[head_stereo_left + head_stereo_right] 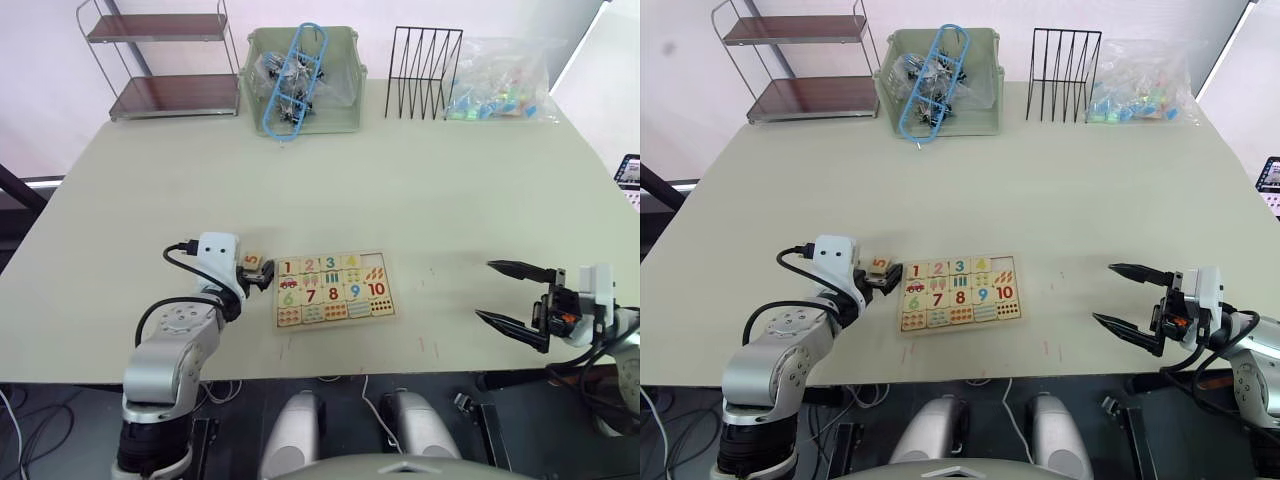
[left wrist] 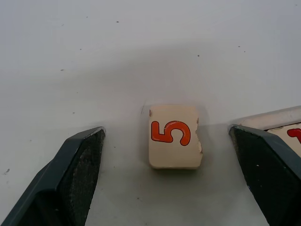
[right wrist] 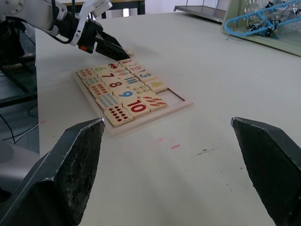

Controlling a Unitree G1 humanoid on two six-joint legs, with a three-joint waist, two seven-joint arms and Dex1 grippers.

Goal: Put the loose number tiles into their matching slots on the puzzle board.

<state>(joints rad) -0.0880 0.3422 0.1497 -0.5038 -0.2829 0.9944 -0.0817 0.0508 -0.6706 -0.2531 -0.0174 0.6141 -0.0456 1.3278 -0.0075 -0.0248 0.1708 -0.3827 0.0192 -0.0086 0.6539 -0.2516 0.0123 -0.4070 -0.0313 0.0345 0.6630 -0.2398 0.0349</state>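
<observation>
Right now my left gripper (image 2: 167, 141) is spread wide over the table (image 1: 400, 170), one finger on each side of the 5 tile (image 2: 174, 136) without touching it. That tile lies flat between my fingertips, orange numeral up, a small chip showing on the edge toward the puzzle board (image 1: 335, 288). The board sits just beyond the finger on that side, its raised rim close by it. On the board, tiles 1 to 4 fill the upper row nearest my left gripper, and the slot (image 3: 171, 94) at the row's far end is bare wood. Below that row I can read 6 to 10, then a row of counting pictures. My right gripper (image 1: 515, 294) hangs open as well, holding nothing, well apart from the board on its other side, fingers pointing toward it. Far ahead of both grippers, along the table's back edge, stand a small shelf rack (image 1: 160, 60), a green bin (image 1: 303, 82), a black wire rack (image 1: 423, 72) and a clear plastic bag (image 1: 500, 85).
</observation>
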